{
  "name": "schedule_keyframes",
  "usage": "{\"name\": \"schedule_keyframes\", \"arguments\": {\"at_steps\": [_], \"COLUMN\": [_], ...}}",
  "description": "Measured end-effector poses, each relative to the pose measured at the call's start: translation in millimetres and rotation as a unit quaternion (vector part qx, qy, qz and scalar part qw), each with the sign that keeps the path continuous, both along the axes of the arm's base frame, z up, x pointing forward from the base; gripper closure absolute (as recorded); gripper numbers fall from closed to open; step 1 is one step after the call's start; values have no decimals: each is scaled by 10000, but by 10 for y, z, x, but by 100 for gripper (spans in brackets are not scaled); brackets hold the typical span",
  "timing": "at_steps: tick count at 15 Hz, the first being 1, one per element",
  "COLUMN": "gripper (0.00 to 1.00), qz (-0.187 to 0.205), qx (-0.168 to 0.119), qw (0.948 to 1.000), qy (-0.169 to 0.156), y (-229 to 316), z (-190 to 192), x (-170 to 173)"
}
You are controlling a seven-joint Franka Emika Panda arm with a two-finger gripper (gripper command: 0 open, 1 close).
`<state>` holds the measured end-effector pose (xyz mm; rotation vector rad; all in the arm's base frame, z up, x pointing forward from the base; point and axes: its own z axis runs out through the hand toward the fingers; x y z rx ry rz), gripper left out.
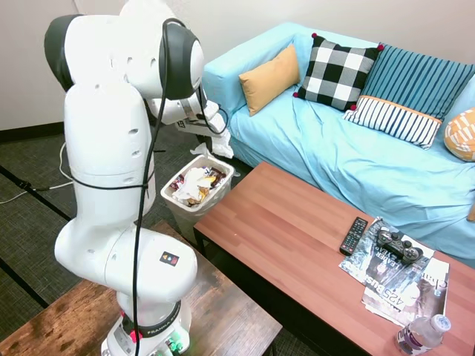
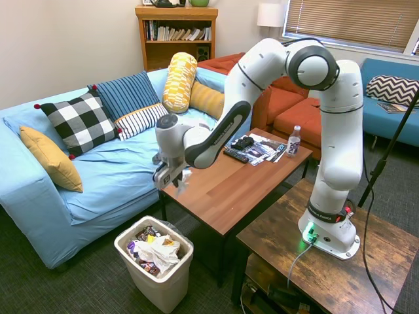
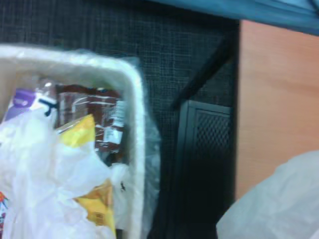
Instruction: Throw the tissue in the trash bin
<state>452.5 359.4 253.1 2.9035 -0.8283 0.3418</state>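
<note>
Second exterior view: the white arm's two-finger gripper [image 2: 175,180] hangs above the floor between the blue sofa [image 2: 98,176] and the reddish wooden coffee table [image 2: 236,176], jaws clenched on the crumpled white paper tissue [image 2: 184,178]. The small white rectangular plastic trash bin [image 2: 154,282], full of wrappers, stands below, slightly aside.

Legible print: "FRANKA EMIKA" on the black ring at the arm's base [image 1: 152,324], partly readable in the first exterior view, seen again on the base ring in the second exterior view but too small to confirm; large numerals "425" with further letters on the magazine [image 1: 404,285] lying on the coffee table; wrapper print in the trash bin [image 3: 134,149] blurred, unreadable; bottle label [image 1: 415,337] illegible.
</note>
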Motion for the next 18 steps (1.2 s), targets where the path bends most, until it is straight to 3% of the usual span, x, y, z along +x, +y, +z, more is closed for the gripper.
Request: {"name": "schedule_keyframes", "arguments": {"at_steps": [6,7,10,18], "gripper": [100,0,0,0], "qz": [435,488,591,610], "qx": [-291,-345,-384,-407], "qw": [9983,9979,9971,9971], "qy": [250,268,300,211], "y": [685,731,862,981], "z": [-990,-1123,-1312,-1312], "x": [142,161,175,220]}}
